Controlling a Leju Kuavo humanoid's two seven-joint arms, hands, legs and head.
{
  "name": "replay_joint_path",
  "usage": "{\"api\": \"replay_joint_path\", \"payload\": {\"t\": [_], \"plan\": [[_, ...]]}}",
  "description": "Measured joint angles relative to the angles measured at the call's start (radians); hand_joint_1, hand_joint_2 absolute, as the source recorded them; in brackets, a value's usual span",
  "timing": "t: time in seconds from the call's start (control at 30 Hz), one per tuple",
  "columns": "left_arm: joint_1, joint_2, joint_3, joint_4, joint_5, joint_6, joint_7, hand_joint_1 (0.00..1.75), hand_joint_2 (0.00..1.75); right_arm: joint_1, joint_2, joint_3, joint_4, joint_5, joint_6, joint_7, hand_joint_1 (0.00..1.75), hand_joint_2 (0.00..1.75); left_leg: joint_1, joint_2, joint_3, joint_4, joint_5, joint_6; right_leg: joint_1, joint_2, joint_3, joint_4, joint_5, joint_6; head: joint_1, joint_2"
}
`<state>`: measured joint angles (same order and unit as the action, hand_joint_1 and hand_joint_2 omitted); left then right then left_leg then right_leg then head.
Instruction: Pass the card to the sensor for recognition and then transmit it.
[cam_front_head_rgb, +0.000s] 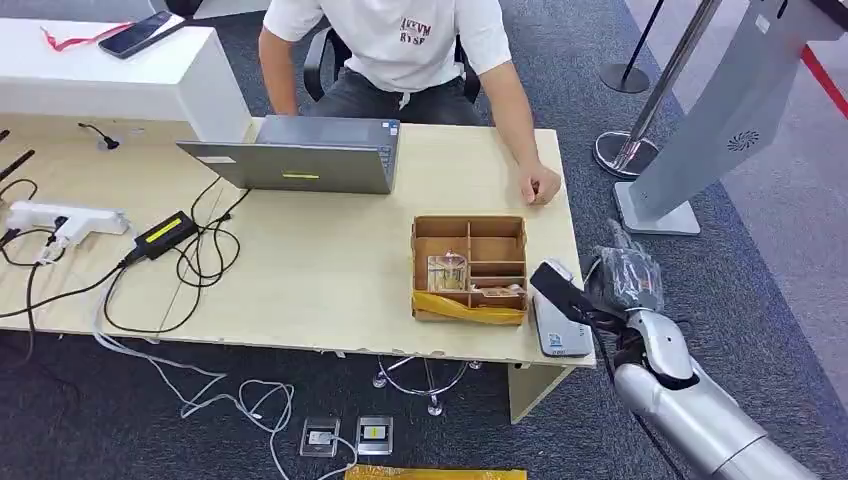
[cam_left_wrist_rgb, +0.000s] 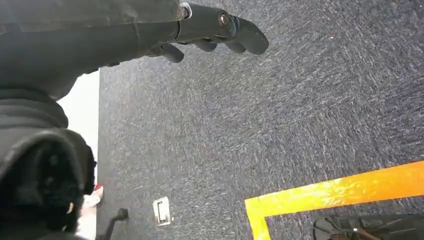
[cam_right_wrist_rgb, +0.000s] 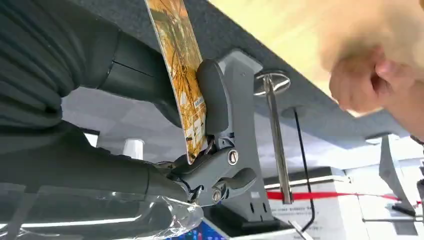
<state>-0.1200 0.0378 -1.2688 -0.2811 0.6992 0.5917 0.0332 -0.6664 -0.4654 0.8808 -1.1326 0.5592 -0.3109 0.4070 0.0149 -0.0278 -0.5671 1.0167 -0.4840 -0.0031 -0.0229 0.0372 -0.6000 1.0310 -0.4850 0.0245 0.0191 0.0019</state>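
One silver arm is reaching in at the desk's (cam_front_head_rgb: 330, 270) right front corner, its right hand (cam_front_head_rgb: 625, 280) hovering beside the grey sensor (cam_front_head_rgb: 558, 325) lying on that corner, near the wooden box (cam_front_head_rgb: 470, 268). At the left wrist, the left hand (cam_left_wrist_rgb: 210, 30) is hanging over carpet, fingers loosely apart, grasping nothing. At the right wrist, the right hand's fingers (cam_right_wrist_rgb: 215, 100) are pinching the orange card (cam_right_wrist_rgb: 182, 70).

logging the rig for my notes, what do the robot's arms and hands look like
Right arm: smooth silver shell, black joint ring, thin black cable alongside. Right robot hand: dark fingers, clear plastic wrap over it. Left robot hand: grey ribbed cover, dark rounded fingers with a metal pivot screw.
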Motion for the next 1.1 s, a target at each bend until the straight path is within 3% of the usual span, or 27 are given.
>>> {"api": "replay_joint_path", "payload": {"t": [0.2,0.43,0.63,0.77,0.97,1.1], "plan": [[0.0,0.0,-0.008,0.0,-0.014,0.0,-0.001,0.0,0.0,-0.046,-0.007,-0.029,-0.015,0.015,-0.026,0.008,1.75,1.75,0.0,0.0,-0.001,0.0,0.0,0.0,0.0,0.0,0.0,0.0,0.0,0.0,0.0,0.0],[-0.001,0.0,-0.021,0.0,-0.03,0.0,-0.006,0.0,0.0,-0.171,-0.008,-0.05,-0.025,0.029,-0.003,0.021,1.75,1.75,0.0,-0.001,0.0,0.0,0.0,0.0,0.0,0.0,0.0,0.0,0.0,0.0,0.0,0.0],[-0.001,0.0,-0.025,0.0,-0.04,-0.001,-0.008,0.0,0.0,-0.2,-0.008,-0.054,-0.034,0.047,-0.004,0.026,1.75,1.75,0.0,-0.001,-0.001,0.0,0.0,0.0,0.0,0.0,0.0,0.0,0.0,0.0,0.0,0.0],[-0.003,0.0,-0.029,0.0,-0.065,-0.008,-0.008,0.0,0.0,-0.25,-0.003,-0.05,-0.034,0.06,0.033,0.034,1.75,1.75,0.0,-0.002,-0.001,0.0,0.0,0.0,0.0,-0.001,0.0,0.0,0.0,0.0,0.0,0.0],[-0.02,0.0,-0.045,0.0,-0.095,-0.018,0.004,0.0,0.0,-0.34,0.046,-0.025,-0.008,0.089,0.09,0.03,1.75,1.75,0.0,-0.002,-0.002,0.0,0.001,0.0,0.0,-0.001,0.0,0.001,0.0,0.0,0.0,0.0],[-0.026,-0.001,-0.048,0.0,-0.106,-0.017,0.011,0.0,0.0,-0.394,0.131,0.011,0.088,0.092,0.084,-0.01,1.75,1.75,0.001,-0.002,-0.002,0.0,0.001,-0.001,0.001,-0.001,0.0,0.002,0.0,0.0,0.001,0.0]]}}
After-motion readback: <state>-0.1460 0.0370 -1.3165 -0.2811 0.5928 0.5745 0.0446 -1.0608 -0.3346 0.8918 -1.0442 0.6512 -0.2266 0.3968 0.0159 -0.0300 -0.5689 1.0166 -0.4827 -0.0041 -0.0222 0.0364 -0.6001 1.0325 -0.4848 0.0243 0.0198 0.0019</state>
